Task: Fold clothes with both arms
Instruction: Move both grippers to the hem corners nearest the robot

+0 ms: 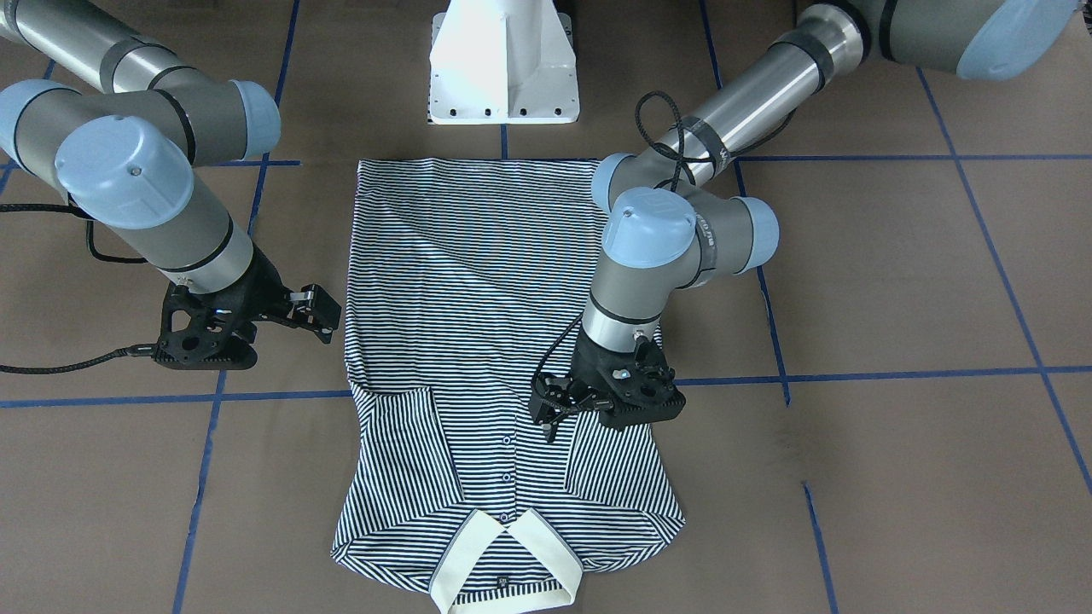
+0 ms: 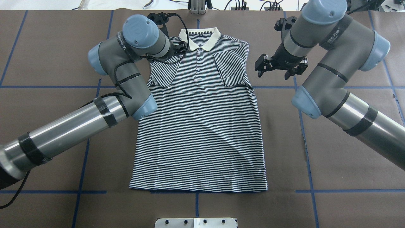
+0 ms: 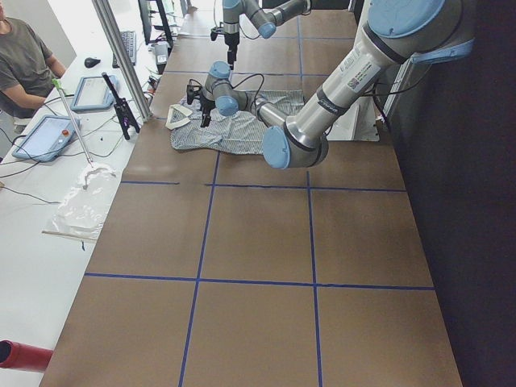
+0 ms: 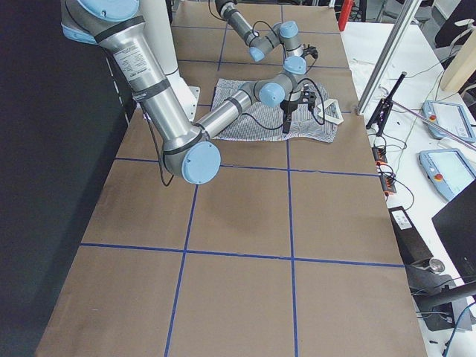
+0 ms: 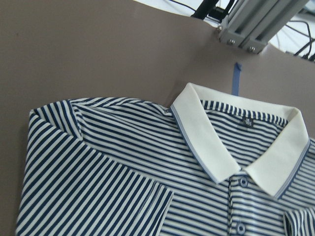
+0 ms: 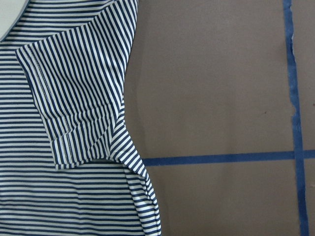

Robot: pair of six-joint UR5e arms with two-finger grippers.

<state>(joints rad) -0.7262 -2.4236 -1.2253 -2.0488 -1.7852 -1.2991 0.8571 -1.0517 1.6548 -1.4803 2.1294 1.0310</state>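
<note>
**Item:** short-sleeved polo shirt of thin navy-and-white striped knit (image 2: 202,126), with a cream ribbed collar (image 5: 206,132) and small dark buttons (image 5: 243,182).

**Position:** lies flat, face up, mid-desk on the brown paper-covered desk (image 2: 332,142). The hem is toward the robot and the collar is on the far side. Both sleeves lie turned inward over the chest, the right sleeve (image 6: 74,103) with its stitched cuff showing.

**Materials:** the fabric is soft, fine-ribbed jersey. The collar looks denser and holds its shape, and the placket is double-layered.

**Handling (judged):** light and limp, so it will sag and crease wherever it is not supported. It is not fragile. It probably clings a little to the paper instead of sliding freely. The best holds are pinches at paired corners, shoulders or hem, taking both layers at once and lifting evenly.

**Left black two-finger end effector** (image 1: 548,408): hovers over the chest beside the left sleeve. Its jaws appear parted and hold nothing.

**Right black two-finger end effector** (image 1: 322,311): sits off the shirt's side edge above bare desk, jaws apart and empty.
</note>
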